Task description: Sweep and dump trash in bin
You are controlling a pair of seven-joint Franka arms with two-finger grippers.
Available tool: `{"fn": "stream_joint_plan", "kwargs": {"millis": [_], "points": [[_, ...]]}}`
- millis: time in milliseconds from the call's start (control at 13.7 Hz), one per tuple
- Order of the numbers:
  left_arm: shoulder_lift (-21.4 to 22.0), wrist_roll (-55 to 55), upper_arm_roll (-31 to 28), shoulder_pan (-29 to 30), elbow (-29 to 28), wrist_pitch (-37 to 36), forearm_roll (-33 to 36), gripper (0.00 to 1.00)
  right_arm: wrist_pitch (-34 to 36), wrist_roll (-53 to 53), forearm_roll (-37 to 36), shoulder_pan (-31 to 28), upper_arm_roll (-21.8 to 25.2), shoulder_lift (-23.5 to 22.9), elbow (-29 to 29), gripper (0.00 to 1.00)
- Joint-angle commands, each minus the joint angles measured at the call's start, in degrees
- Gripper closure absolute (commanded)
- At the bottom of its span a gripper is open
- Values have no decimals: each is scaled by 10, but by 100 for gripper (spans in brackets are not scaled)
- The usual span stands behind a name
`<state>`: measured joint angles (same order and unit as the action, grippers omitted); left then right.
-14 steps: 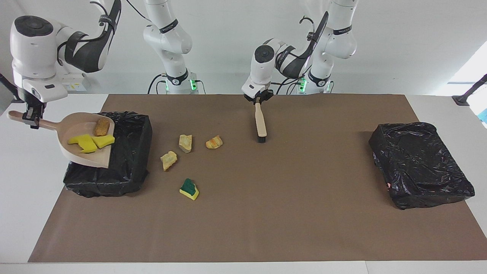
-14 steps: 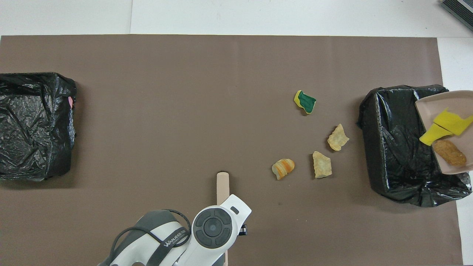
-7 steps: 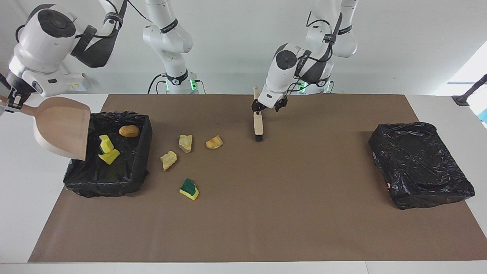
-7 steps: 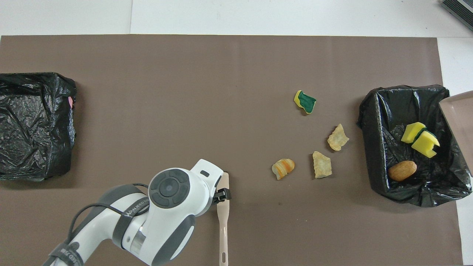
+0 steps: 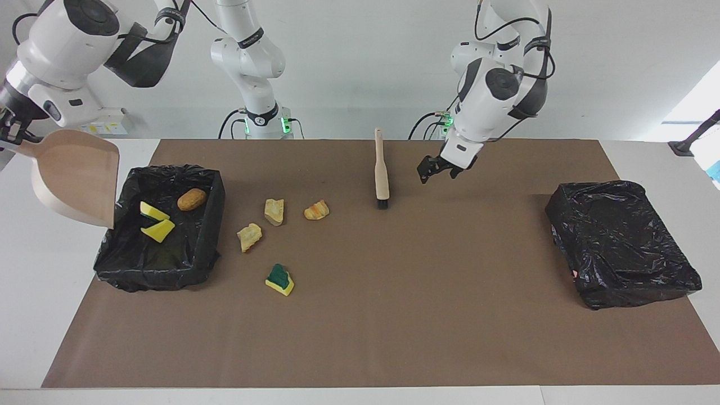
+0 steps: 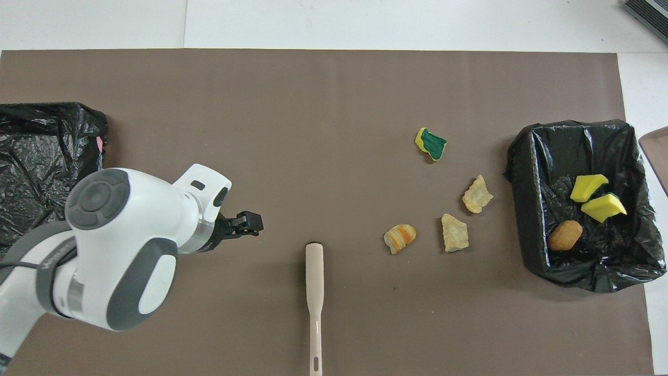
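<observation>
My left claw (image 5: 436,169) hung open over the mat (image 5: 394,315); my right claw (image 5: 10,134) gripped the dustpan (image 5: 76,174) above the bin (image 5: 211,225).

A closed black bag-wrapped box (image 5: 621,243) sits on the brown mat (image 5: 394,315).

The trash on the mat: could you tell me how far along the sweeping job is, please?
Done: three scraps lie in the open bin. In hand: right gripper holds the tipped dustpan; left gripper is open, brush lying free. Left: four scraps on the mat.
</observation>
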<state>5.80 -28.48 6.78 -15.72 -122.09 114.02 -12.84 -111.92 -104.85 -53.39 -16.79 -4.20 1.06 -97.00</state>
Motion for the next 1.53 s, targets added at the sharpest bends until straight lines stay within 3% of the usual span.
{"fn": "stream_joint_plan", "kwargs": {"millis": [0, 218, 437, 728, 873, 1092, 1456], "points": [[7, 67, 7, 56, 33, -55, 34, 0, 11, -8, -7, -4, -8, 12, -11, 100], [5, 163, 7, 122, 71, -93, 79, 0, 12, -9, -8, -2, -8, 12, -10, 100], [7, 226, 6, 162, 109, -147, 81, 0, 13, -4, -2, -2, -9, 11, -7, 100], [-10, 233, 8, 165, 216, -242, 120, 0, 40, 26, 134, -10, -5, 18, -18, 100], [-11, 241, 6, 172, 244, -261, 127, 0, 45, 50, 206, -10, -4, 38, -51, 100], [-6, 260, 8, 180, 276, -266, 135, 0, 77, 174, 287, 1, -9, 82, -112, 100], [-6, 265, 8, 183, 259, -253, 128, 0, 139, 429, 377, 126, -12, 92, -122, 100]]}}
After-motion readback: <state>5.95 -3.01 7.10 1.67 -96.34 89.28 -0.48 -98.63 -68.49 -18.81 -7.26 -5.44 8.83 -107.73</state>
